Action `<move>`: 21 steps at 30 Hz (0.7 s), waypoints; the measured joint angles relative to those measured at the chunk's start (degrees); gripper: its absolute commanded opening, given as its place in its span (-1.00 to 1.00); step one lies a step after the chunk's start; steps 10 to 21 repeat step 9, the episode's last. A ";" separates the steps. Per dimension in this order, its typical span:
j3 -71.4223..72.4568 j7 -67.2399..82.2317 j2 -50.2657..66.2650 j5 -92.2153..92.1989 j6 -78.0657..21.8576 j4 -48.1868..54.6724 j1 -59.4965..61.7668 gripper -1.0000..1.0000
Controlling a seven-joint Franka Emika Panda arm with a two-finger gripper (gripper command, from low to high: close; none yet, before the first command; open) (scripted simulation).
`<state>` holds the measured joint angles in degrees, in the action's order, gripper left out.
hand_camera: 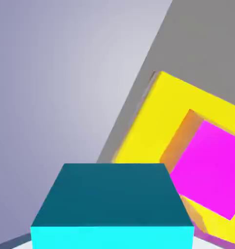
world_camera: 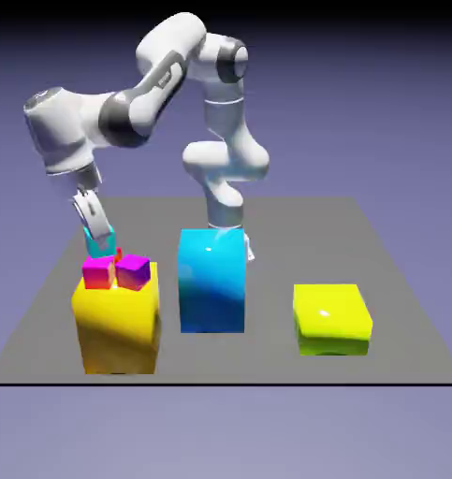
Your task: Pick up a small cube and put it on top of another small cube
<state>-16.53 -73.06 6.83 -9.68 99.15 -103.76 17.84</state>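
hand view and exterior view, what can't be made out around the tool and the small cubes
- Finger tips: hidden in the hand view by the tiny teal cube that fills the bottom edge.
- Tool in the exterior view: too small to see how the fingers sit on the teal cube.
- Small purple cube: not in the hand view, which cuts off past the small magenta cube.
- Tall yellow block: its right side is cut by the hand view's edge.

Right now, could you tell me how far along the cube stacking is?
Done: the gripper is shut on the small teal cube, lifted off the table. In hand: it hangs at the small magenta cube on the yellow block. Left: setting it on a small cube there and releasing.
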 measured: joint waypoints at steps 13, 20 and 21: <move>0.80 0.58 0.94 -0.07 8.99 -8.97 -0.04 1.00; 0.80 0.58 0.94 -0.07 8.99 -8.97 -0.04 1.00; 0.80 0.58 0.94 -0.07 8.99 -8.97 -0.04 1.00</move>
